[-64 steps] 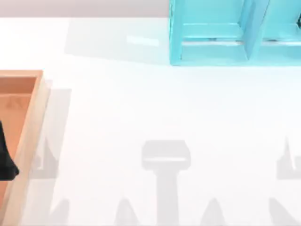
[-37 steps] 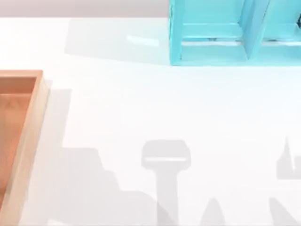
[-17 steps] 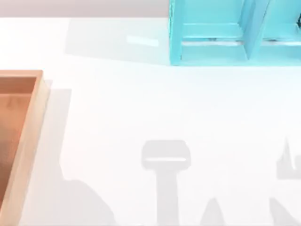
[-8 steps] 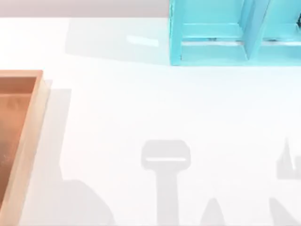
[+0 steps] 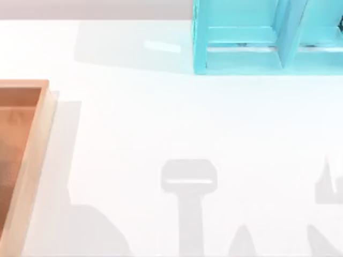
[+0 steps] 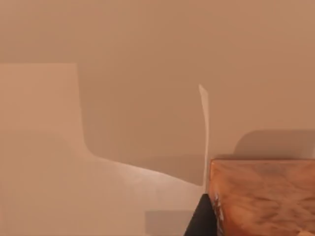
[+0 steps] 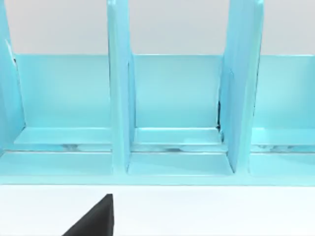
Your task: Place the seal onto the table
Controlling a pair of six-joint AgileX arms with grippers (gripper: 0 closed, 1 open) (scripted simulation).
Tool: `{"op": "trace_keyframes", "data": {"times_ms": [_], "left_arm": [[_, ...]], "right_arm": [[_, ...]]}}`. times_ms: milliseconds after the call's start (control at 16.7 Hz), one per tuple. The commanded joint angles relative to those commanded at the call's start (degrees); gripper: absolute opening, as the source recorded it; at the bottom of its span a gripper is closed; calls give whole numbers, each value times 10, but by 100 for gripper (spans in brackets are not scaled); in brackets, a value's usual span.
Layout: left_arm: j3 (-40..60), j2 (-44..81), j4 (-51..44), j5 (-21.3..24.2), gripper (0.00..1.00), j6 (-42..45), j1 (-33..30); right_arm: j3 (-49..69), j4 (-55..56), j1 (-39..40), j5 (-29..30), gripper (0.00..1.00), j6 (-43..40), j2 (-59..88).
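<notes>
The seal (image 6: 261, 196) is an orange-brown block close to the left wrist camera. It hangs above a tan surface and casts a shadow on it. My left gripper (image 6: 246, 223) is shut on it, with one dark finger (image 6: 202, 221) pressed against its side; the other finger is hidden. The white table (image 5: 161, 118) spreads across the top view. A dark part of my right gripper (image 7: 93, 219) sits low over the table in front of the cyan shelf.
A light-wood tray (image 5: 33, 160) with an orange-brown floor lies at the table's left edge. The cyan shelf unit (image 5: 241, 53) stands at the back right, its open compartments (image 7: 172, 98) facing my right wrist. Grey arm shadows (image 5: 96, 230) cross the table's front.
The dark left gripper tip that was over the tray's left edge has gone out of the top view. A broad shadow now covers the table's front left. Nothing moved in the last second.
</notes>
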Motion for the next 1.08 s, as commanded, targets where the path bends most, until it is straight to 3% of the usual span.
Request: {"op": "trace_keyframes", "data": {"times_ms": [600, 1080], "left_arm": [[18, -20, -15, -4, 0, -21, -20], [215, -130, -220, -3, 0, -259, -231]], "right_arm": [[0, 0, 0, 0, 100, 0, 0], [0, 0, 0, 0, 100, 0, 0]]}}
